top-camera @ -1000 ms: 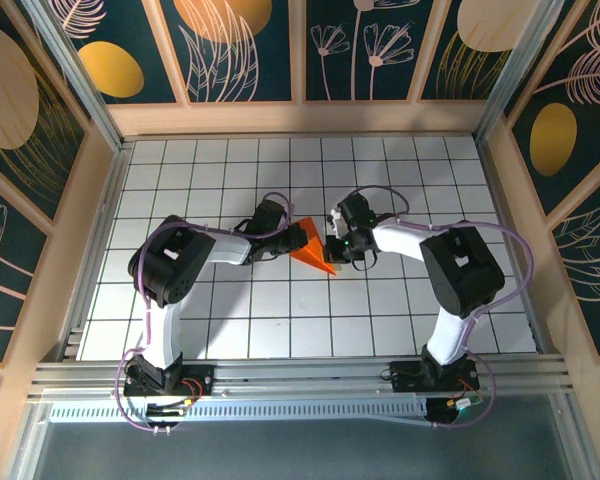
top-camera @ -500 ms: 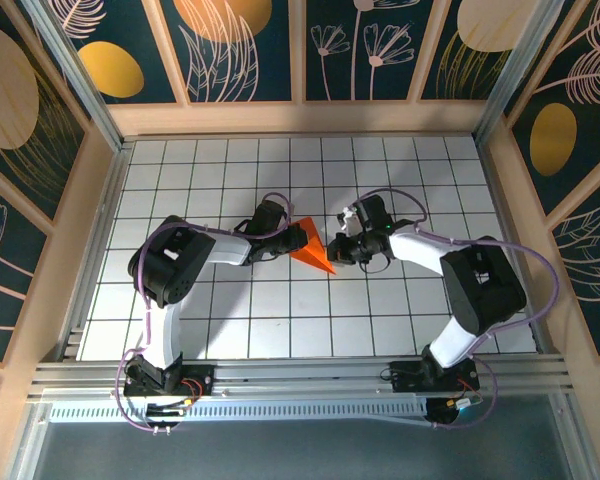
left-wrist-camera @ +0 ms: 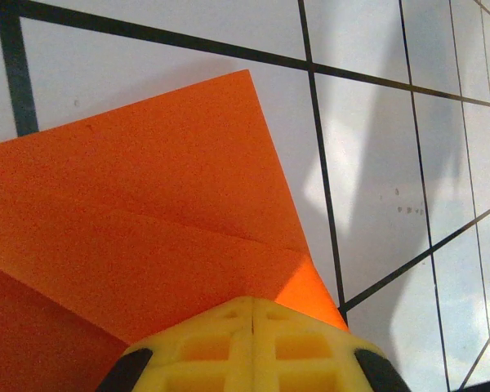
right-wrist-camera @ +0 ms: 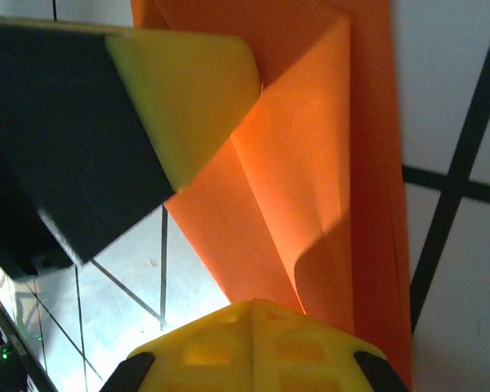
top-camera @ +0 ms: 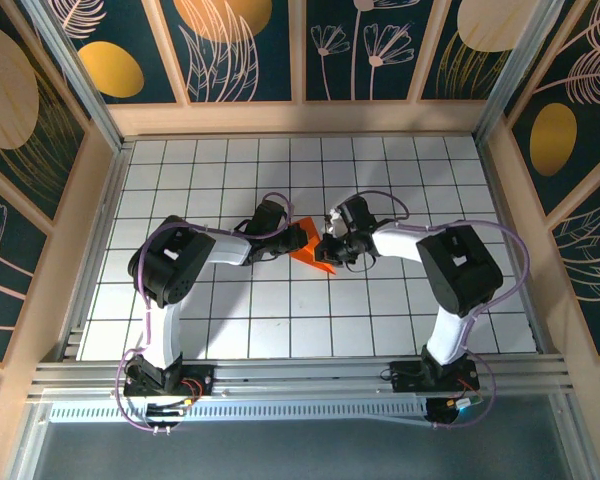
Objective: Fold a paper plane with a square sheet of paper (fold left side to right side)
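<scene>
The orange sheet of paper (top-camera: 316, 256) lies folded into a pointed wedge at the middle of the table, between both arms. My left gripper (top-camera: 299, 238) is shut, its tips at the wedge's left edge. In the left wrist view its yellow fingers (left-wrist-camera: 253, 304) meet over the creased paper (left-wrist-camera: 147, 212). My right gripper (top-camera: 326, 246) is shut at the wedge's right edge. In the right wrist view its tips (right-wrist-camera: 253, 306) sit against the paper (right-wrist-camera: 367, 163), where one flap (right-wrist-camera: 302, 180) curls up. The left gripper's yellow finger (right-wrist-camera: 188, 90) rests on the paper's far side.
The white grid table (top-camera: 280, 320) stretches open on all sides of the paper. Wooden walls (top-camera: 300, 118) ring the table. Purple cables loop over each forearm.
Half a second ago the right gripper had drawn back to the right, off the paper. Now it is at the paper's right edge again. The left gripper and the paper have stayed put.
</scene>
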Robot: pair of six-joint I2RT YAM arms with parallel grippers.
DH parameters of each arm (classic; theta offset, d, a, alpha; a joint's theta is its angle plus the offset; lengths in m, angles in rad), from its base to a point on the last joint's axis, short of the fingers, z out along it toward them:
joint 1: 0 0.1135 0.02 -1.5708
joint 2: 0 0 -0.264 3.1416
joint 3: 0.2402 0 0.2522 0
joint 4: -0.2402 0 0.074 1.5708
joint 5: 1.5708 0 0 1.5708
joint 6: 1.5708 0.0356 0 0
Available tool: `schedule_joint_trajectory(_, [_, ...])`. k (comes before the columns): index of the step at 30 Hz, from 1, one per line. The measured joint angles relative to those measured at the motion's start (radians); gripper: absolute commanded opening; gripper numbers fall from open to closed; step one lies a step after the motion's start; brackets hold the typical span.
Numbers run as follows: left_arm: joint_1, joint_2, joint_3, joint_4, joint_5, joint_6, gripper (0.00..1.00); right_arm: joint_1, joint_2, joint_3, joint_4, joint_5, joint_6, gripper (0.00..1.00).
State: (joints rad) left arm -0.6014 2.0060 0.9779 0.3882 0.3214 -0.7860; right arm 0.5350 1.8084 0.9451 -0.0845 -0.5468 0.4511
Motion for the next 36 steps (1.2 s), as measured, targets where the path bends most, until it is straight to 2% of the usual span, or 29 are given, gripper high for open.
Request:
schedule_joint_trajectory(15, [0.000,0.000,0.000,0.000,0.000,0.000,0.02,0.000,0.075,0.056,0.056,0.007,0.021,0.00])
schedule_joint_trajectory(36, [-0.001,0.000,0.000,-0.002,-0.010,-0.009,0.01,0.002,0.084,0.041,0.059,0.031,-0.001,0.00])
